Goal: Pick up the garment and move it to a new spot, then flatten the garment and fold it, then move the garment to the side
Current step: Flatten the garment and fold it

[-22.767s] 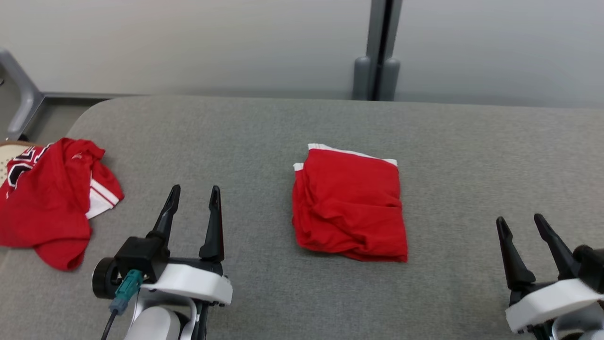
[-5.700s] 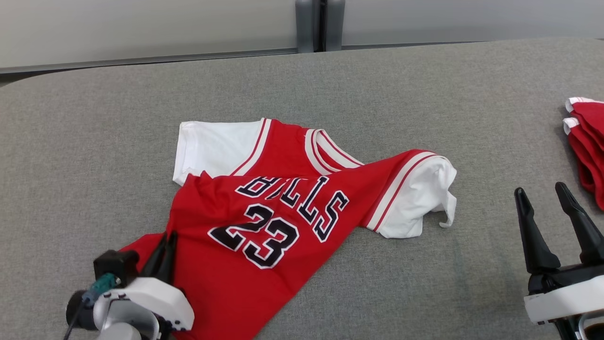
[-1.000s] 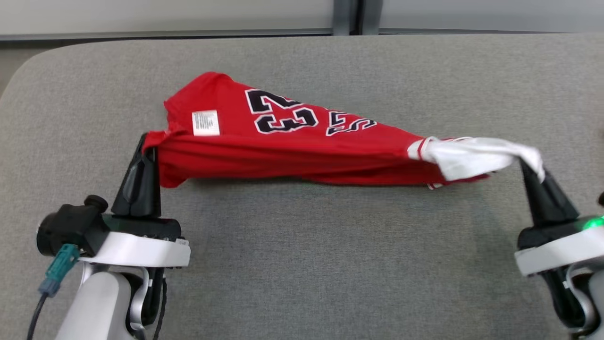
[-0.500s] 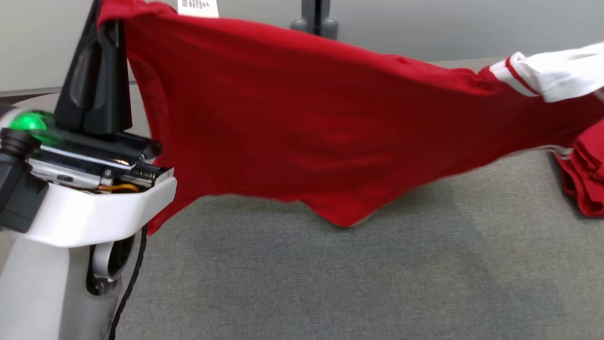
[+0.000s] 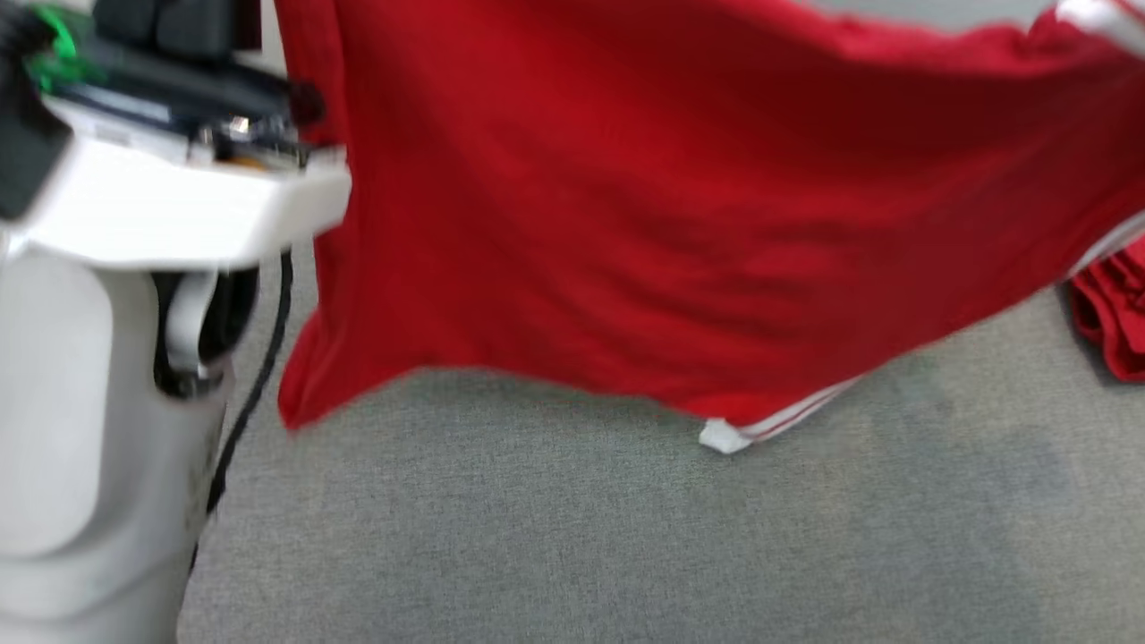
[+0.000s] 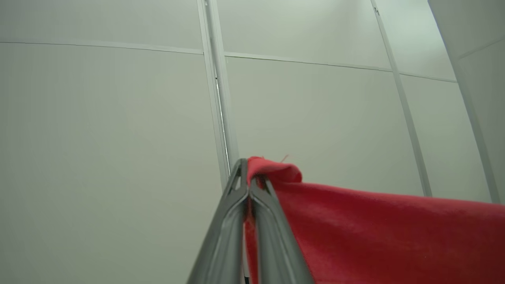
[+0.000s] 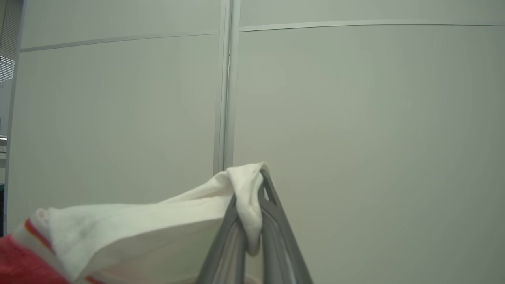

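Note:
The garment (image 5: 680, 197), a red jersey with white sleeves, hangs spread in the air above the grey table (image 5: 626, 537). Its lower edge and a white sleeve tip dangle just over the surface. My left gripper (image 6: 247, 173) is shut on a red corner of the garment (image 6: 355, 228), fingers pointing up toward the wall. My right gripper (image 7: 252, 185) is shut on the garment's white sleeve (image 7: 158, 228), also raised. In the head view the left arm's white wrist housing (image 5: 170, 197) stands close at the left.
A folded red garment (image 5: 1114, 322) lies at the table's right edge. Pale wall panels (image 6: 118, 118) with a vertical seam stand behind the table. Bare grey tabletop spreads beneath the hanging cloth.
Both grippers have lifted the garment from lying stretched on the table to hanging high in the air. The head view has shifted too, and the left wrist now looms closer.

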`<state>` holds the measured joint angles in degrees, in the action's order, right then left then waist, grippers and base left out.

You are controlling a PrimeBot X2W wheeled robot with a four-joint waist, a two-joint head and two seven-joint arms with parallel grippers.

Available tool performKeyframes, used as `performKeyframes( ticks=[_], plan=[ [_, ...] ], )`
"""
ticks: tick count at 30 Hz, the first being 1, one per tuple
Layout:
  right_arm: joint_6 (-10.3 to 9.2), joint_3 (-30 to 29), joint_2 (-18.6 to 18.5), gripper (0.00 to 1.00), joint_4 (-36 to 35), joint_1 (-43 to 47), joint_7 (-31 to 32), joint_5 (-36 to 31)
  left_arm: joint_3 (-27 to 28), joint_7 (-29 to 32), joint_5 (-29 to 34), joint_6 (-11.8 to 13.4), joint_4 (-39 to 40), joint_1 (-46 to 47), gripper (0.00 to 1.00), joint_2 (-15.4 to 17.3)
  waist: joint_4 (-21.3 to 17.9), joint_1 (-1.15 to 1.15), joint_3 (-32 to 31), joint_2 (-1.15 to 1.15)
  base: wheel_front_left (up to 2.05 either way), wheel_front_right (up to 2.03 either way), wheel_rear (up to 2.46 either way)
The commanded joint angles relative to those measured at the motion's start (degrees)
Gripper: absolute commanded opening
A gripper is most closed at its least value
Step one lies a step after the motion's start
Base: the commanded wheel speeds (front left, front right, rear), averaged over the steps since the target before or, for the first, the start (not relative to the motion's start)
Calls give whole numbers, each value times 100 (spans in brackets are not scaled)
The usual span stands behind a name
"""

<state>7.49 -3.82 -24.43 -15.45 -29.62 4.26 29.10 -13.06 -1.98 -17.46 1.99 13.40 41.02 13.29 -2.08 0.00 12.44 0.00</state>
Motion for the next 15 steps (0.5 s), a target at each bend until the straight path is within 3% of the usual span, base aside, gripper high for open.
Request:
performKeyframes(
  ticks=[1, 7, 15],
  plan=[
    [0, 135, -131, 0, 300, -573, -17, 181, -1, -60, -27, -68, -372, 530, 0, -66, 51, 0, 350, 0, 0, 0, 0],
    [0, 762, -331, 0, 1250, -2155, -208, 477, 42, -304, -78, -223, -1596, 1769, 0, -232, 81, 0, 767, 0, 0, 0, 0],
    [0, 1939, 8, 0, 3189, -4525, -872, 694, 357, -1037, -140, -280, -3860, 3494, 0, -310, -29, 0, 1067, 0, 0, 0, 0]
  ],
)
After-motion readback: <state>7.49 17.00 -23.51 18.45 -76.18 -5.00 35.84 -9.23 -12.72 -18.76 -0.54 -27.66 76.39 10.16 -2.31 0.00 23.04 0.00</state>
